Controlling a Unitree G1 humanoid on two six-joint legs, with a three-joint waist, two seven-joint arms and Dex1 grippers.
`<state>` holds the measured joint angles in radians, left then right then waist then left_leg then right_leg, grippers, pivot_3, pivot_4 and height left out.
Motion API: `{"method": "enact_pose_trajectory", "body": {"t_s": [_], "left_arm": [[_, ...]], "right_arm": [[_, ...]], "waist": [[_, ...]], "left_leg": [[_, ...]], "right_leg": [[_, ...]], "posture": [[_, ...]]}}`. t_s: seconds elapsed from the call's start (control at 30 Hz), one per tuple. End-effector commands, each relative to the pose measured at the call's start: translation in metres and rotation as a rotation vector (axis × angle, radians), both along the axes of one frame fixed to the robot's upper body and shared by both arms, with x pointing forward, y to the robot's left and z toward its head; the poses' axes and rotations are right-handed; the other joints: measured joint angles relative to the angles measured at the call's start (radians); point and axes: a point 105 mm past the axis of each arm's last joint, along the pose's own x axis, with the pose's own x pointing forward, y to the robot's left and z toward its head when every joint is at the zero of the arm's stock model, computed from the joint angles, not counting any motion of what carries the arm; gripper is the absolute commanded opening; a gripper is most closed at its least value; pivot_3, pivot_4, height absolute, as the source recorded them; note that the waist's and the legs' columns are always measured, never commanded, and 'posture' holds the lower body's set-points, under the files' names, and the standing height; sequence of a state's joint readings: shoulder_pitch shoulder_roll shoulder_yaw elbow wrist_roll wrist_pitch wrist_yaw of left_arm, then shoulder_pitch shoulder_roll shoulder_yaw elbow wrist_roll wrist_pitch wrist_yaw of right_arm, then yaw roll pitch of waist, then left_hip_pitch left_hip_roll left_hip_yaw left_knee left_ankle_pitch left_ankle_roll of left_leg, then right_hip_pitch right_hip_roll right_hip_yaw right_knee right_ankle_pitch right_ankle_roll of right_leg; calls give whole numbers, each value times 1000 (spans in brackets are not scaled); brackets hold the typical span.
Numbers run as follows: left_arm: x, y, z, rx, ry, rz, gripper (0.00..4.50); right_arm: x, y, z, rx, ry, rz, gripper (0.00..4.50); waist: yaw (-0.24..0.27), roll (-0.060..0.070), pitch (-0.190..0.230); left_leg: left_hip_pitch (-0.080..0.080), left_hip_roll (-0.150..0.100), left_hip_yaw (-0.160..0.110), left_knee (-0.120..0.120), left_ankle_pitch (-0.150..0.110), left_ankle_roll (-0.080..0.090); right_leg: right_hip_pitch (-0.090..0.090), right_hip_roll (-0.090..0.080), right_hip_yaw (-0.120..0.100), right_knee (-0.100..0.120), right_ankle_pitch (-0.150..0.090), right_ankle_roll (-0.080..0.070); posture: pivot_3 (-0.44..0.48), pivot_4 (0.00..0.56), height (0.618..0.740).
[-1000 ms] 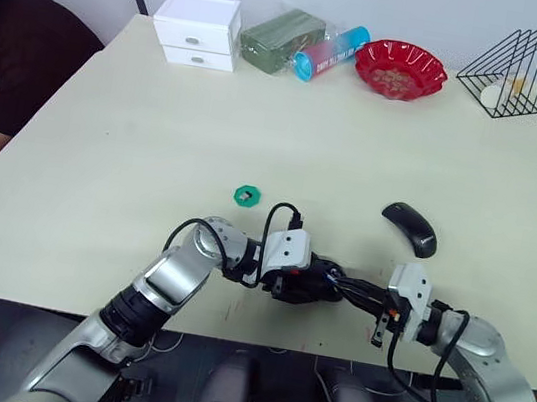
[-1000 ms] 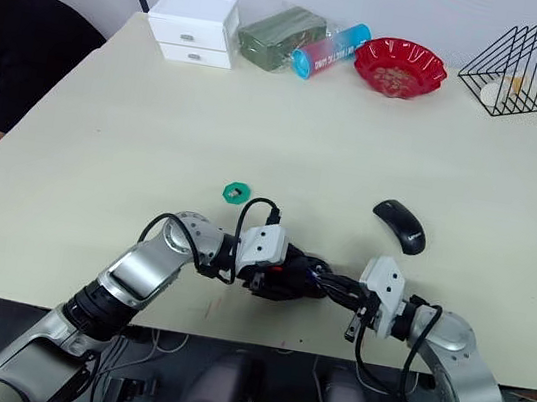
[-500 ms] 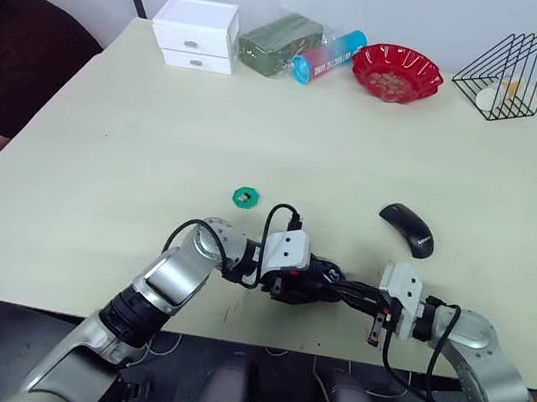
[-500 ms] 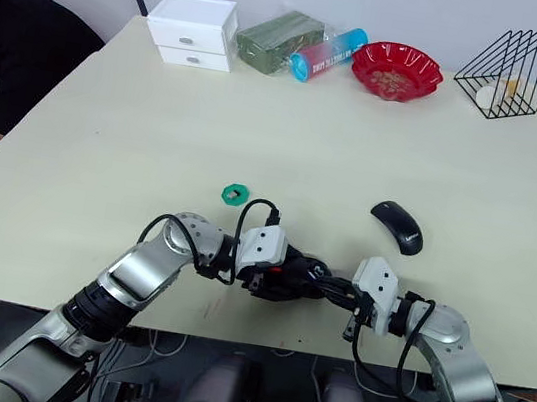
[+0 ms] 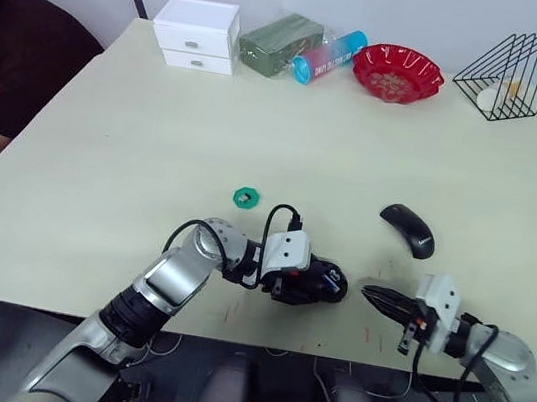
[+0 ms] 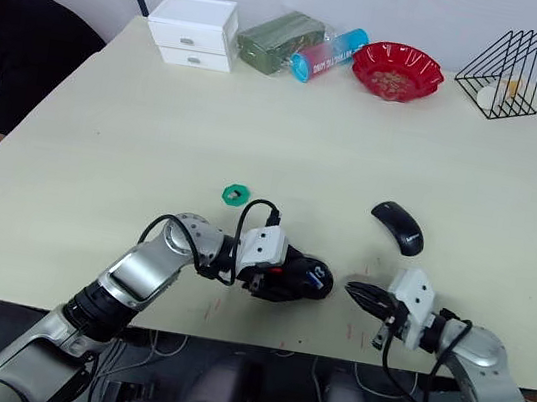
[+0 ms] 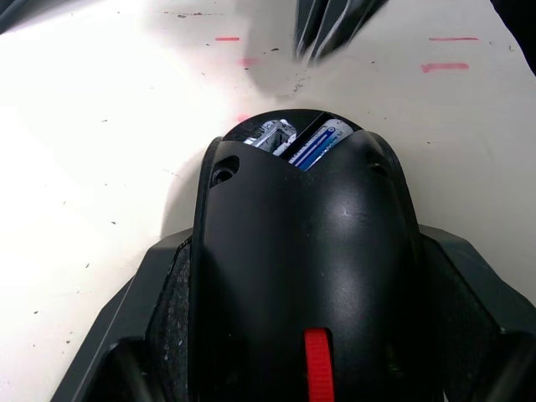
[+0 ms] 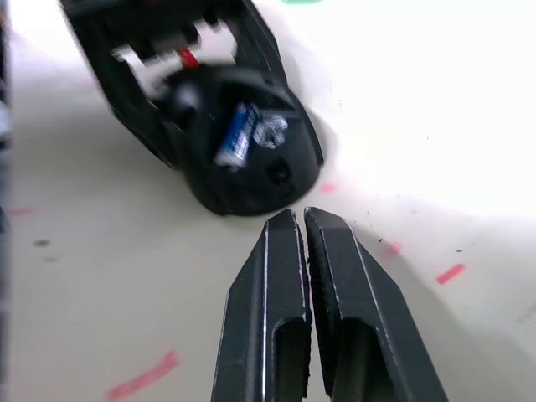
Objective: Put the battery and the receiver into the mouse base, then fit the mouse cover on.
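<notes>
My left gripper (image 5: 311, 281) is shut on the mouse base (image 5: 321, 281), a black shell with a red part, near the table's front edge. The battery (image 8: 237, 134), white and blue, lies inside the base's open end (image 7: 316, 144). My right gripper (image 5: 367, 294) hangs shut a short way to the right of the base, fingertips (image 8: 285, 224) pointing at it, nothing between them. The mouse cover (image 5: 409, 229), a smooth black shell, lies on the table farther back on the right. I cannot make out the receiver.
A green scalloped disc (image 5: 246, 196) lies behind the left arm. Along the far edge stand a white drawer box (image 5: 197, 32), a green pack (image 5: 281, 34), a blue-pink tube (image 5: 329, 53), a red bowl (image 5: 399, 71) and a wire rack (image 5: 515, 71). A person (image 5: 8, 51) sits at the left.
My right gripper has drawn back to the right, away from the mouse base. The battery stays in the base. The left gripper holds still.
</notes>
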<state>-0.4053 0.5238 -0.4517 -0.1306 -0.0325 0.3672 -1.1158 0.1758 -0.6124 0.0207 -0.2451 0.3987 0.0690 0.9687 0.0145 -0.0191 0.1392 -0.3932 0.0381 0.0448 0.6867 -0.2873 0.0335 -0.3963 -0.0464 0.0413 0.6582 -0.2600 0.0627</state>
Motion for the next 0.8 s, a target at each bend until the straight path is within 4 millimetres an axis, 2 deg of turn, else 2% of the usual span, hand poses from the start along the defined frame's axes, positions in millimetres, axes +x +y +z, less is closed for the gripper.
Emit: {"method": "enact_pose_trajectory", "body": {"t_s": [0.03, 0.17, 0.2, 0.27, 0.3, 0.4, 0.43, 0.47, 0.53, 0.67, 0.8], "left_arm": [[-3, -1, -7, 20, 15, -13, 2954], [-2, -1, -7, 21, 12, -17, 2954], [-2, -1, -7, 23, 11, -19, 2954], [-2, 0, -7, 25, 7, -23, 2954], [-2, 0, -7, 25, 7, -23, 2954], [-2, -1, -7, 26, 15, -26, 2954], [-3, -1, -7, 27, 18, -30, 2954], [-3, -2, -7, 27, 20, -32, 2954], [-4, -1, -7, 30, 21, -37, 2954], [-4, 0, -7, 34, 14, -40, 2954], [-2, 0, -6, 32, 10, -36, 2954]], "right_arm": [[-6, -19, 29, 79, -160, 18, 161], [-14, -41, 30, 105, -112, 34, 161], [-16, -47, 32, 111, -109, 36, 388], [-19, -57, 35, 117, -104, 36, 970], [-20, -60, 35, 113, -111, 36, 1600], [-25, -76, 36, 116, -108, 31, 2616], [-28, -82, 35, 115, -108, 29, 3158], [-30, -85, 34, 113, -110, 29, 3458], [-34, -91, 33, 122, -102, 45, 4360], [-40, -100, 29, 134, -100, 74, 4451], [-40, -99, 28, 149, -150, 103, 4451]], "waist": [[-1, 0, 0], [0, 0, 0], [0, 1, 1], [0, 1, 1], [0, 1, 1], [0, 1, 1], [0, 1, 1], [1, 1, 1], [0, 1, 1], [-1, 2, 1], [-1, 2, 1]], "left_leg": [[0, 0, 0, 0, 0, 0], [0, 0, 0, 0, 0, 0], [0, 0, 0, 0, 0, 0], [0, 0, 0, 0, 0, 0], [0, 0, 0, 0, 0, 0], [0, 0, 0, 0, 0, 0], [0, 0, 0, 0, 0, 0], [0, 0, 0, 0, 0, 0], [0, 0, 0, 0, 0, 0], [1, 0, 1, 0, 0, 0], [1, 0, 1, 0, 0, 0]], "right_leg": [[0, 0, 0, 0, 0, 0], [0, 0, 0, 0, 0, 0], [0, 0, 0, 0, 0, 0], [0, 0, 0, 0, 0, 0], [0, 0, 0, 0, 0, 0], [0, 0, 0, 0, 0, 0], [0, 0, 0, 0, 0, 0], [0, 0, 0, 0, 0, 0], [0, 0, 0, 0, 0, 0], [0, 0, 1, 0, 0, 0], [0, 0, 1, 0, 0, 0]], "posture": [[0, 150, 740], [0, 150, 740], [0, 150, 740], [0, 150, 740], [0, 150, 740], [0, 150, 740], [0, 150, 740], [0, 150, 740], [0, 150, 740], [0, 150, 740], [0, 150, 740]]}}
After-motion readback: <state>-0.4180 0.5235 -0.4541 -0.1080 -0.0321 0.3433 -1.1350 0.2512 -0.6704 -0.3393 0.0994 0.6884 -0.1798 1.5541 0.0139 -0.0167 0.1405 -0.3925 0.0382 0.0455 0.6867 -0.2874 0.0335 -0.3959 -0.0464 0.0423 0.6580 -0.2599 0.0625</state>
